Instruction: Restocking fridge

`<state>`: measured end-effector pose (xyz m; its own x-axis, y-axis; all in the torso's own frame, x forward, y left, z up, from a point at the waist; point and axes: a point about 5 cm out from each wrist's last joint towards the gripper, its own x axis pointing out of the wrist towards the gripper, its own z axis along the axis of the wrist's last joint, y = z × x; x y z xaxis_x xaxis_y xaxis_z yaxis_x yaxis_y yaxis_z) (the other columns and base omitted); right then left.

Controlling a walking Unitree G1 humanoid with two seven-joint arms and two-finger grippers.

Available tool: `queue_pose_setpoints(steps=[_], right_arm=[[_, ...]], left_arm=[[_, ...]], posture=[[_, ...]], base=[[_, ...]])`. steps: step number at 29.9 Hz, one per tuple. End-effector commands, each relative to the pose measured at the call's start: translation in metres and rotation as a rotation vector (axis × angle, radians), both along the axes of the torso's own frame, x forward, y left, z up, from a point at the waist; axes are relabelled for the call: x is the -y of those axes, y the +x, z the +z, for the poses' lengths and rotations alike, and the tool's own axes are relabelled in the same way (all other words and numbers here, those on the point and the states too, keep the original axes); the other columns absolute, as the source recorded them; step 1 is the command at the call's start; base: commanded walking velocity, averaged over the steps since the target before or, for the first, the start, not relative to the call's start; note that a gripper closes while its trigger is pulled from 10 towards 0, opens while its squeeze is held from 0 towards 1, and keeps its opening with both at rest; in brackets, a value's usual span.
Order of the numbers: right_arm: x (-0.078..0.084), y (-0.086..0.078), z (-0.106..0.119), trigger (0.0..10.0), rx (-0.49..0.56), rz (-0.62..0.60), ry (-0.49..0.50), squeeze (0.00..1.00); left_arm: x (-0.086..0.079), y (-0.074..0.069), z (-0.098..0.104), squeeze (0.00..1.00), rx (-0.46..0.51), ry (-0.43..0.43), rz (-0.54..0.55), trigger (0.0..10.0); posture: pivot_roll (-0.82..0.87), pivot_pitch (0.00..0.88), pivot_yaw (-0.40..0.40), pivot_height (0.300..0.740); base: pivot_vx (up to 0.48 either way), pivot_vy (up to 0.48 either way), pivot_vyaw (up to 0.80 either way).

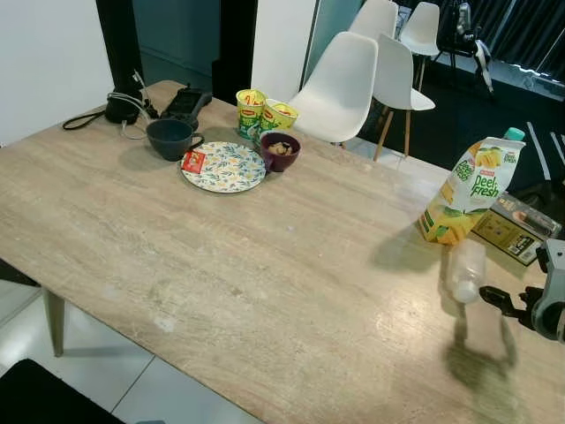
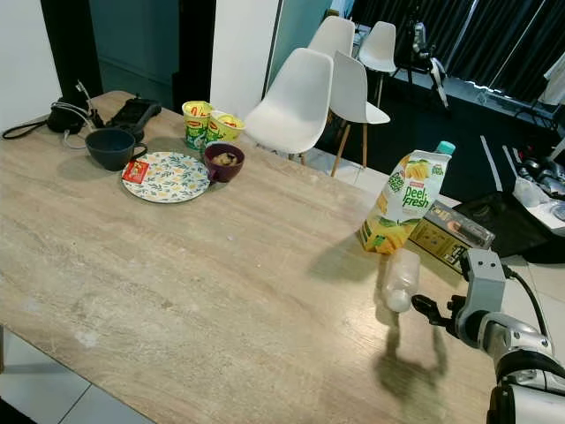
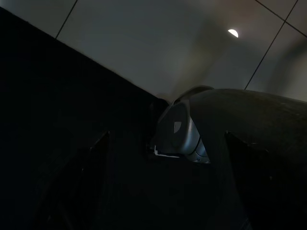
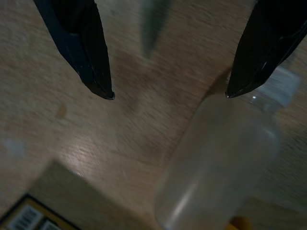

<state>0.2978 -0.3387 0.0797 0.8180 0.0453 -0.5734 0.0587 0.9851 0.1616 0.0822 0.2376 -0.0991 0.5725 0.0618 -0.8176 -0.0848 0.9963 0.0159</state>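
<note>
The right pincer [image 2: 422,309] hovers low over the counter [image 2: 221,283] at its near right edge, its two black fingers [image 4: 91,57] spread wide apart with nothing between them; just ahead of the tips lies a clear plastic bottle [image 2: 399,279] on its side, white cap toward the pincer, one fingertip right over its capped end though I cannot tell whether it touches; just beyond the bottle stands a yellow-green juice carton [image 2: 406,201] with a teal cap, upright, and right beside that, toward the counter's edge, a dark box with yellow print [image 2: 455,235] lies flat; far off across the counter from the pincer sit a patterned plate [image 1: 223,166] with a small red packet [image 1: 192,161] on its rim, a dark maroon bowl [image 1: 280,149] touching the plate's side, a dark blue mug [image 1: 170,138], two green-and-yellow cups [image 1: 263,111], and a black device with cables [image 1: 141,106]; white chairs [image 1: 340,79] stand behind the counter; the left pincer [image 3: 163,191] hangs idle in the dark above the tiled floor [image 3: 158,52], its fingers too shadowed to read.
</note>
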Motion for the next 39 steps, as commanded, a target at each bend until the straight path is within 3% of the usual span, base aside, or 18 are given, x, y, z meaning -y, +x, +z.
queue_pose_setpoints(steps=[1,14,25,39], right_arm=[[0.001,0.005,0.008,10.0,0.03,-0.015,0.014,0.0],[-0.005,0.011,0.014,10.0,0.006,-0.001,0.053,0.0],[-0.024,0.015,0.01,10.0,-0.047,0.09,0.159,0.0],[-0.027,0.02,0.017,10.0,-0.046,0.109,0.156,0.0]], left_arm=[[0.028,-0.007,-0.008,0.0,-0.057,-0.089,-0.105,10.0],[0.028,-0.005,-0.008,0.0,-0.06,-0.093,-0.11,10.0],[0.029,-0.005,-0.008,0.0,-0.063,-0.092,-0.117,10.0],[0.03,-0.003,-0.008,0.0,-0.065,-0.092,-0.125,10.0]], posture=[[0.24,0.0,-0.209,0.74],[0.23,0.0,-0.206,0.74],[0.22,0.0,-0.203,0.74],[0.22,0.0,-0.204,0.74]], base=[[0.0,0.0,0.0],[0.0,0.0,0.0],[0.0,0.0,0.0],[0.0,0.0,0.0]])
